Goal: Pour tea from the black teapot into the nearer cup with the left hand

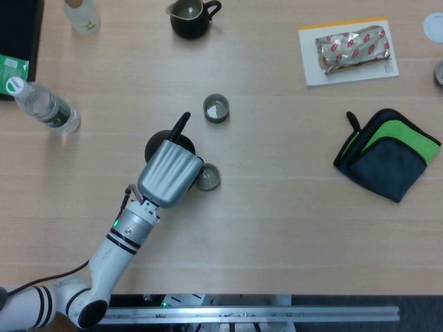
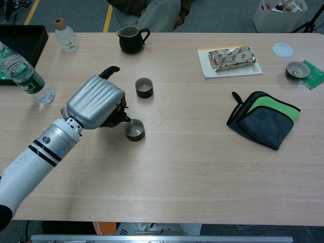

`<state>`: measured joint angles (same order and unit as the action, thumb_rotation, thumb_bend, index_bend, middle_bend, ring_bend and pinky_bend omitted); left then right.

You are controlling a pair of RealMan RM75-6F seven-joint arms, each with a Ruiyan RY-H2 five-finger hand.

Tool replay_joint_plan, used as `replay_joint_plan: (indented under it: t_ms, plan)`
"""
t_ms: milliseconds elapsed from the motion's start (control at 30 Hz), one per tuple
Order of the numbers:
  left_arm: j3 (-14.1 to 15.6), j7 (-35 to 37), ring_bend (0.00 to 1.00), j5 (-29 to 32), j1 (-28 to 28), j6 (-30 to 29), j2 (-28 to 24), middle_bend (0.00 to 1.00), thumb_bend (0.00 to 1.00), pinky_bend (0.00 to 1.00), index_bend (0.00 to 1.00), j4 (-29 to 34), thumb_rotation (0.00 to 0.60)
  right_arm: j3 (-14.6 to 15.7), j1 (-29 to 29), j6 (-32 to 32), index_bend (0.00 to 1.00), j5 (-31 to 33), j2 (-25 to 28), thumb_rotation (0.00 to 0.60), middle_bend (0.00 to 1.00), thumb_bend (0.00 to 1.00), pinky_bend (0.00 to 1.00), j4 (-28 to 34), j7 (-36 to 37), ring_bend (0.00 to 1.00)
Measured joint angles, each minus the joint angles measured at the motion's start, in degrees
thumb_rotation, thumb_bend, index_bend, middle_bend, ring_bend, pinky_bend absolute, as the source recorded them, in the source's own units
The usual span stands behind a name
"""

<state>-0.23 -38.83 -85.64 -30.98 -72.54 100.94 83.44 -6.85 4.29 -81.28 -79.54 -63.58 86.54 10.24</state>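
Observation:
My left hand [image 1: 166, 173] [image 2: 96, 101] grips the black teapot [image 1: 163, 142] [image 2: 114, 119], which is mostly hidden under the hand's silver back. The pot's handle [image 1: 181, 124] [image 2: 109, 71] sticks out at the far side. The pot is tilted, with its spout over the nearer cup [image 1: 208, 178] [image 2: 134, 130], a small dark cup just right of the hand. A thin stream seems to run from the spout into that cup. The farther cup [image 1: 216, 108] [image 2: 144, 87] stands upright beyond it. The right hand shows in neither view.
A dark pitcher [image 1: 190, 17] [image 2: 131, 39] stands at the far edge. A plastic water bottle [image 1: 47, 107] [image 2: 23, 73] lies left, a small bottle [image 2: 66, 36] beyond it. A green and grey cloth [image 1: 387, 152] [image 2: 263, 117] and a foil packet on paper [image 1: 351, 48] [image 2: 230, 58] lie right.

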Motion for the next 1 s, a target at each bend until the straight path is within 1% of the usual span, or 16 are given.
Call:
replay_joint_plan:
  t_ms: [633,867,1000]
  plan:
    - [-0.05,0.52,0.91,-3.02,0.68,-0.02,-0.05,1.00,0.36,0.12,0.96,-1.33,0.600,-0.03,-0.04,-0.10,0.28,0.01,0.06,0.600,0.38,0.01,0.30,0.14,-0.17,0.29]
    - [-0.30,0.84,0.91,-2.78,0.93,0.63,-0.10,1.00,0.36,0.12,0.96,-1.11,0.600,-0.05,-0.06,-0.01,0.28,0.15,0.00,0.600,0.38,0.01,0.30,-0.05,-0.06,0.29]
    - [-0.57,1.87,0.91,-1.39,1.09,1.68,-0.29,1.00,0.36,0.12,0.96,-0.10,0.600,-0.13,-0.05,-0.03,0.28,0.22,0.00,0.600,0.38,0.01,0.30,-0.10,-0.04,0.29]
